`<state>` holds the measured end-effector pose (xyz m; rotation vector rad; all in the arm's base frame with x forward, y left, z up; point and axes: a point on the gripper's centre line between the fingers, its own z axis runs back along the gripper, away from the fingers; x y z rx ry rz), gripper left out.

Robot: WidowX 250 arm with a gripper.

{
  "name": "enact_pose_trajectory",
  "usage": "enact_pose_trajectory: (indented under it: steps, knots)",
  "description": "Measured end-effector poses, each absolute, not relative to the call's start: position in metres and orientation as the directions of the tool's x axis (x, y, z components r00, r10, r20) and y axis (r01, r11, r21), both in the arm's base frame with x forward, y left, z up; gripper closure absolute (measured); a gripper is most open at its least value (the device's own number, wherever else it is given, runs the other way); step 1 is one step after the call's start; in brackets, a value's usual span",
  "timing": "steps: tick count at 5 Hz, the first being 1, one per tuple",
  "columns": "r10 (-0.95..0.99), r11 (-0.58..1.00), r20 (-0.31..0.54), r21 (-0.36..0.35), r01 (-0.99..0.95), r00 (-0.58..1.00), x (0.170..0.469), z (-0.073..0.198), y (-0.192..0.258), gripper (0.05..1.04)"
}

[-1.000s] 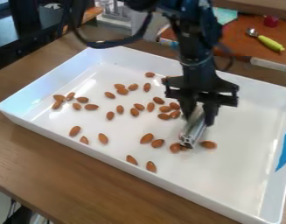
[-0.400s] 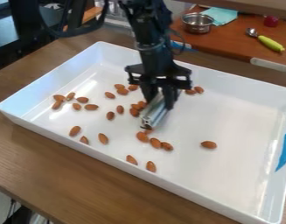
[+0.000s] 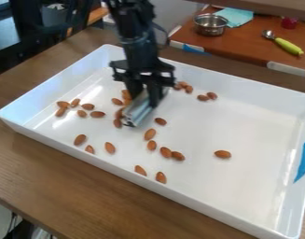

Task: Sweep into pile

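Presently | I have my gripper, fingers clamped on a metal bar | low in white tray | almonds beside it

My arm is black from its twelve o'clock end down, jointed and narrow, with small pale glints, and a thin dark cable bows along its three o'clock side. My black gripper has a broad crossbar, blocky at nine and three o'clock, above two straight fingers.
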<state>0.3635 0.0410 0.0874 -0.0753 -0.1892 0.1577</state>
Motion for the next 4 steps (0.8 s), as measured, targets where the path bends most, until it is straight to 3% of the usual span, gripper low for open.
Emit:
enact_pose_trajectory:
  steps: [2,3,4]
  knots:
    - [0.164,0.986,0.248,-0.022,-0.163,0.955,0.363,0.084,0.095,0.705]
    - [0.177,0.984,0.242,-0.062,-0.167,0.954,0.357,0.084,0.107,0.705]
    - [0.23,0.962,0.187,-0.19,-0.195,0.955,0.34,0.098,0.103,0.705]
